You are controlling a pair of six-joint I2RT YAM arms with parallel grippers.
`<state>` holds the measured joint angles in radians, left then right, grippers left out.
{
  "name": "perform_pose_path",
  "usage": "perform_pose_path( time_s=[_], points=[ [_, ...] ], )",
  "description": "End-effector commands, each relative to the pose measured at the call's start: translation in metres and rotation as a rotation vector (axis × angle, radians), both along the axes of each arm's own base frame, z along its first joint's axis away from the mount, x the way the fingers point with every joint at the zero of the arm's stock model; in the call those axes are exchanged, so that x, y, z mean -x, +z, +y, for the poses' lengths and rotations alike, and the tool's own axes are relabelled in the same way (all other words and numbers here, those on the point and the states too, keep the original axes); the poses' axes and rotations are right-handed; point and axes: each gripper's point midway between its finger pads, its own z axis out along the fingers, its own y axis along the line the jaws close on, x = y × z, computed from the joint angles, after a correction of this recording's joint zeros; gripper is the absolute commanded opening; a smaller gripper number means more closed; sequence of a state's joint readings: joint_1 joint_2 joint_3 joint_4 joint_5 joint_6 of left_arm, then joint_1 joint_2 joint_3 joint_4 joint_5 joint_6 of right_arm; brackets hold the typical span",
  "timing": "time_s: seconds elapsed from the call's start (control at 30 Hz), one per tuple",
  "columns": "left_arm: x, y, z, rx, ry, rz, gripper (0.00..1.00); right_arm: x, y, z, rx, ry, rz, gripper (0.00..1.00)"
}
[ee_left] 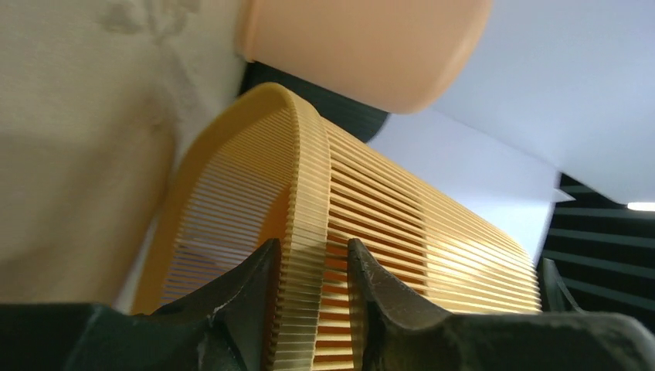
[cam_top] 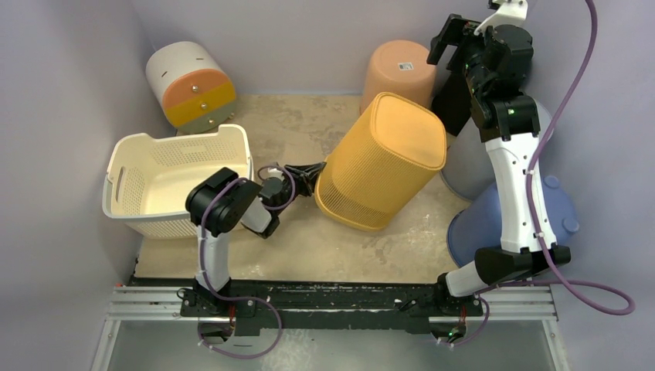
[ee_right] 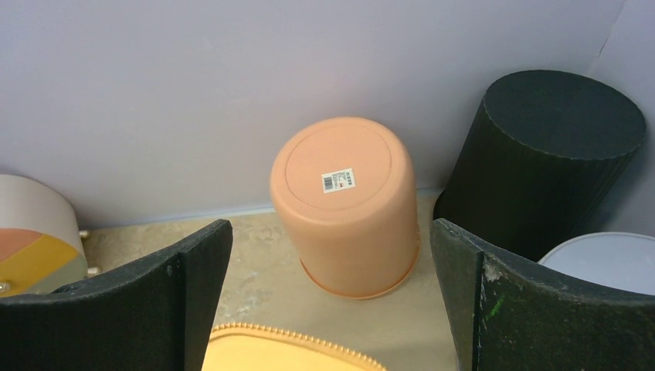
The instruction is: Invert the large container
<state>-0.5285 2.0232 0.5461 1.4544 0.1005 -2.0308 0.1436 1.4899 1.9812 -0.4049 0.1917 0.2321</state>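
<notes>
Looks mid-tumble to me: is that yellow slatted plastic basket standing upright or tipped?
Tipped. The yellow slatted plastic basket leans, closed base raised, open rim low beside the left gripper.

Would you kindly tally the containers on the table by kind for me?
bins: 5 (yellow bin, peach bin, black bin, grey bin, lavender bin)
laundry basket: 1
round drawer cabinet: 1
total: 7

Large yellow slatted plastic basket (cam_top: 384,158) leaning tilted on the beige tabletop (cam_top: 309,255), closed base facing upward, left gripper (cam_top: 315,175) reaching its lower rim, right gripper (cam_top: 453,42) hovering near an upturned peach plastic bucket (cam_top: 398,73).
</notes>
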Motion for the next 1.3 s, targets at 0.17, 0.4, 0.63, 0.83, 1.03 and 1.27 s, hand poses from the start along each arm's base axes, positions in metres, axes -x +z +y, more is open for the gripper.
perform_pose_path(
  time_s=[0.17,0.4,0.63,0.83,1.03,1.27],
  points=[
    [-0.006,-0.033,-0.026,-0.421,-0.211,0.020,0.35,0.004,0.015,-0.001,-0.004,0.002,-0.057,1.00],
    [-0.014,-0.038,-0.023,-0.807,-0.346,0.033,0.35,0.003,0.013,-0.003,0.003,-0.005,-0.052,1.00],
    [-0.007,-0.039,0.002,-1.098,-0.456,0.056,0.35,0.002,0.006,-0.003,0.005,-0.004,-0.041,1.00],
    [0.001,-0.036,0.024,-1.241,-0.493,0.071,0.35,0.002,0.003,-0.002,0.003,0.001,-0.036,1.00],
    [0.017,-0.006,0.031,-1.278,-0.545,0.031,0.35,0.004,0.000,-0.003,0.006,-0.006,-0.031,1.00],
    [0.030,0.026,0.016,-1.233,-0.579,-0.040,0.35,0.003,-0.001,-0.001,-0.003,0.001,-0.029,1.00]
  ],
)
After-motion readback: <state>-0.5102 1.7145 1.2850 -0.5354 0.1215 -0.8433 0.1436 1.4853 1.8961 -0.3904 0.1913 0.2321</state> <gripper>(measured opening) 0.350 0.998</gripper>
